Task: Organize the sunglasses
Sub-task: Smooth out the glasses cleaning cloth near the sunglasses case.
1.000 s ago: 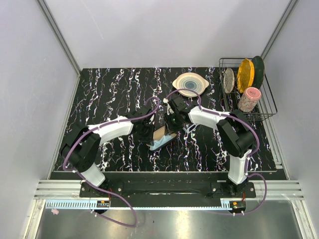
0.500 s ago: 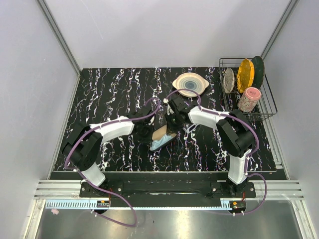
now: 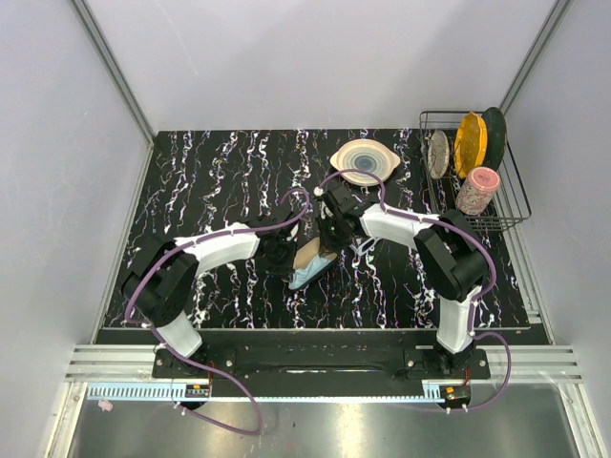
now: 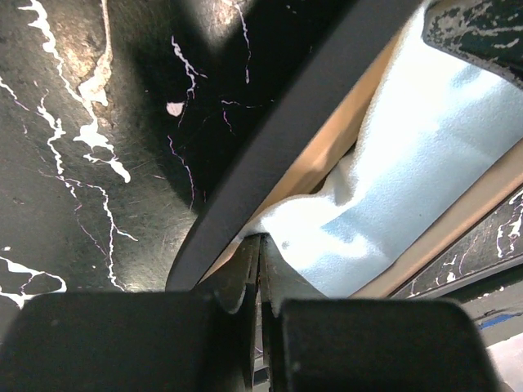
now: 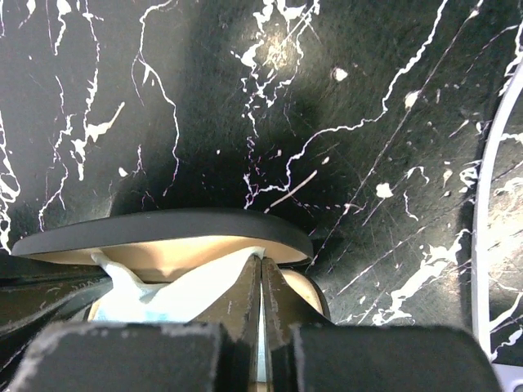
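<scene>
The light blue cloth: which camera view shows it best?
Left wrist view: the light blue cloth fills much of the frame, crumpled on the tan lining of the black case. The right wrist view shows only a small part under the lid. The top view shows it only as a tiny pale patch.

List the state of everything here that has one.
Case, open, tan lining showing.
Cloth, crumpled inside the case.
Left gripper, jaws shut at the cloth's edge.
Right gripper, jaws shut on the cloth.
Sunglasses, lying on the table.
Plate, lying flat.
Rack, loaded.
</scene>
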Motion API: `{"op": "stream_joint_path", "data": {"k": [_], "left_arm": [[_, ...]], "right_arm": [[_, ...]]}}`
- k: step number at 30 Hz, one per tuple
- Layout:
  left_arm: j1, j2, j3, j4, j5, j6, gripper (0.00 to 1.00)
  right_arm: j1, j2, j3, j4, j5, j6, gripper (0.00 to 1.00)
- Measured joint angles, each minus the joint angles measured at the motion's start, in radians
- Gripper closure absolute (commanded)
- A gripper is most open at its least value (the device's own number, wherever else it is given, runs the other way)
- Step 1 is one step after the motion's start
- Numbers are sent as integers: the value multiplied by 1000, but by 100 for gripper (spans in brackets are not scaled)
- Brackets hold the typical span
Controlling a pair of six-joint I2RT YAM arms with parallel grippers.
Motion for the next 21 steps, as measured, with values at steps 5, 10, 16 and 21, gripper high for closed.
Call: {"op": "stream_joint_path", "data": {"k": [5, 10, 16, 21], "left_arm": [[-5, 4, 4, -5, -2, 0, 100], [-6, 4, 5, -6, -6, 0, 100], [-9, 4, 5, -7, -14, 0, 100], [-13, 2, 5, -7, -19, 0, 100]], "right_arm": [[-2, -8, -11, 21, 23, 14, 96], [-8, -22, -29, 35, 42, 26, 95], [-13, -28, -35, 40, 45, 38, 93], [-13, -28, -35, 42, 45, 42, 89]]}}
